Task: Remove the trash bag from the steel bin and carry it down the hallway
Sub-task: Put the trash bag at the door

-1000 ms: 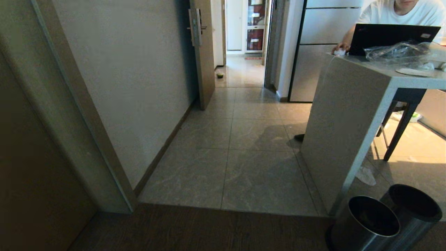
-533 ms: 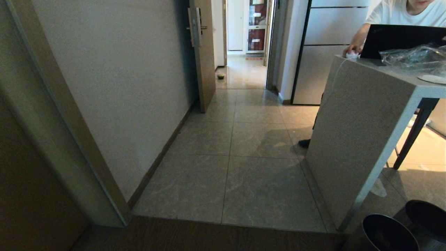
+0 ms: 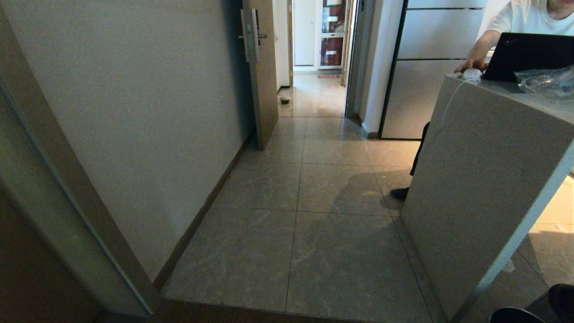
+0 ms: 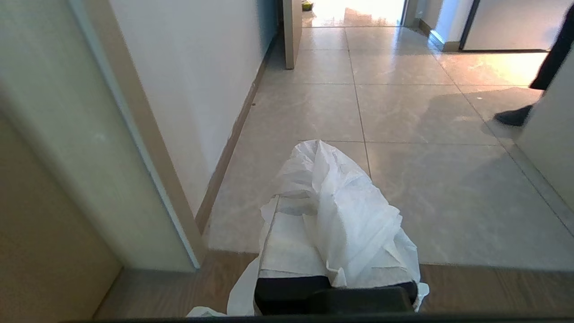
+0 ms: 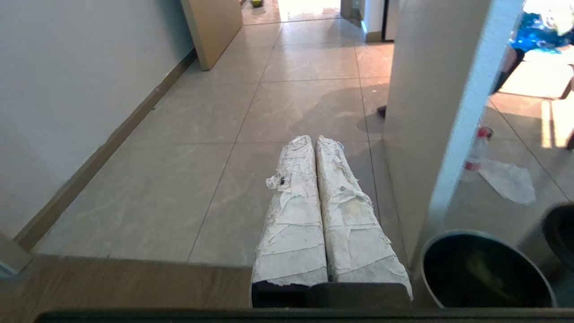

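Left gripper [image 4: 334, 224] jaws clamp the trash bag [image 4: 345, 211]; right gripper [image 5: 316, 143] jaws closed, empty; thin plastic could slip free.

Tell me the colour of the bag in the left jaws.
White, thin and crinkled; the trash bag shows best in the left wrist view.

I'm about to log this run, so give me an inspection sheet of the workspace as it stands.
Surface: hallway floor of glossy grey tiles.
Job's things: trash bag draped over the left gripper; steel bin beside the desk, dark inside.
Clutter: crumpled plastic on the floor behind the desk; second bin.
Grippers: left gripper shut on the trash bag; right gripper shut, empty.
Cables: white mouse cable down the desk side.
Surroundings: person at a laptop; open door.
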You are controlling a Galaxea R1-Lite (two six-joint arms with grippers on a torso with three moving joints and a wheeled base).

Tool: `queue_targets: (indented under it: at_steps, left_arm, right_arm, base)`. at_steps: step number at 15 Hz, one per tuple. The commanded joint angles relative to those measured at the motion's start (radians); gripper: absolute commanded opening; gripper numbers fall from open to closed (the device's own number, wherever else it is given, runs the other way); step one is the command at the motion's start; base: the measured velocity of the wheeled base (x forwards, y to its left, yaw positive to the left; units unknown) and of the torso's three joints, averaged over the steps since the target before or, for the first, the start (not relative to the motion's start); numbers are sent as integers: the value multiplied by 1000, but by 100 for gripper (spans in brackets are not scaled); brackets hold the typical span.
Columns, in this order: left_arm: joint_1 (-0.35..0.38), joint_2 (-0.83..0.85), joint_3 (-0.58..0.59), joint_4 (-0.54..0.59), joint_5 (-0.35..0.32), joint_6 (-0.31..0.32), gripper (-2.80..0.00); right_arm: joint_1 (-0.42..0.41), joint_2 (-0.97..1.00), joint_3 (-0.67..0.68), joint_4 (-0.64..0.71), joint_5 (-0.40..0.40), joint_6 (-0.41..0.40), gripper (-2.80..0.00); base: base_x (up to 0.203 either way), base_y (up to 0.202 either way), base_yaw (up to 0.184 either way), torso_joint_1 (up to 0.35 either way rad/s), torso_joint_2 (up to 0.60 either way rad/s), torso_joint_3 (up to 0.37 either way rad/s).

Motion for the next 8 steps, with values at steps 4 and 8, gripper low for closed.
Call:
queue_targets:
  at_steps: [4,8]
  left_arm:
    - [0,1,0,-1,0,1,-280]
    - [0,1,0,-1,0,1,-280]
  right_arm:
    - [-1,0,0,0,0,1,-280]
    - [-1,0,0,0,0,1,-280]
  base:
    - [192,0,1,2,4,2]
    - [190,0,2,1,1,2]
